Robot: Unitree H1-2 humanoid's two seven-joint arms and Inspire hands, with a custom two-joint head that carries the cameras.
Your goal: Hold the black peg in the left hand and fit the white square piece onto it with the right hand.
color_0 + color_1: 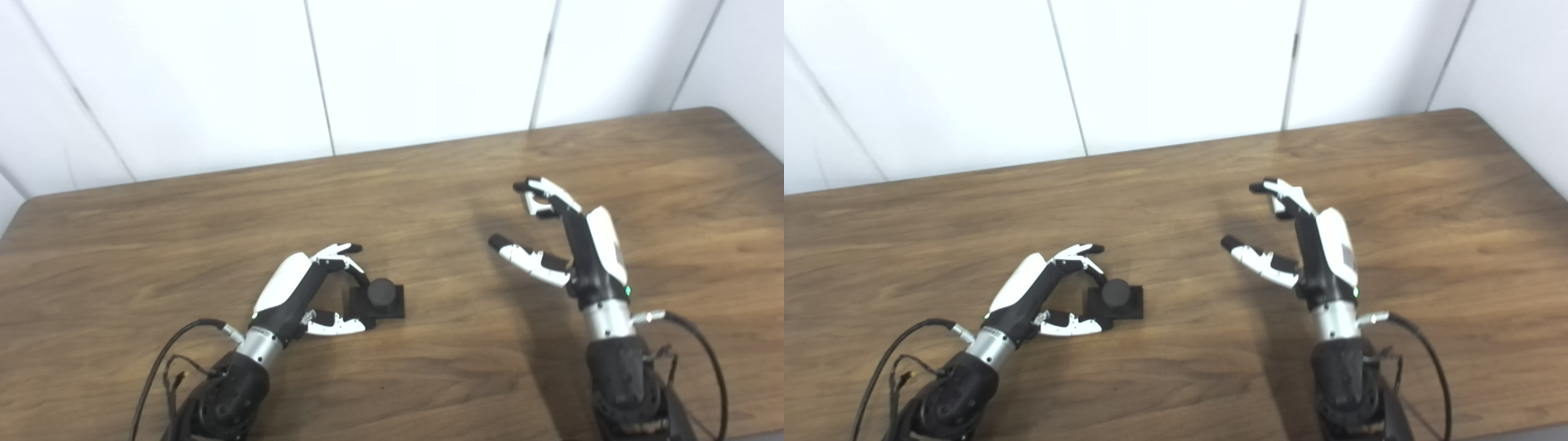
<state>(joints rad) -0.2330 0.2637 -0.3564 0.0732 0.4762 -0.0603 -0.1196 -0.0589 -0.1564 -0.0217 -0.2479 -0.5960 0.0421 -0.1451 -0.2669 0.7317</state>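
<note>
The black peg (381, 293), a short round post on a square black base, rests flat on the wooden table (429, 184) left of centre. My left hand (309, 294) lies on the table beside it. Its fingers (343, 257) curl over to the post and its thumb (340, 324) presses the base's near-left corner, so it pinches the peg. My right hand (566, 245) hovers to the right, well apart from the peg, fingers spread and nothing in it. The white square piece shows partly on the table behind my right hand's fingers in both views.
White wall panels (429, 67) stand behind the table's far edge. The table's right corner (723, 113) is rounded. Cables (165, 355) trail from both wrists near the front edge.
</note>
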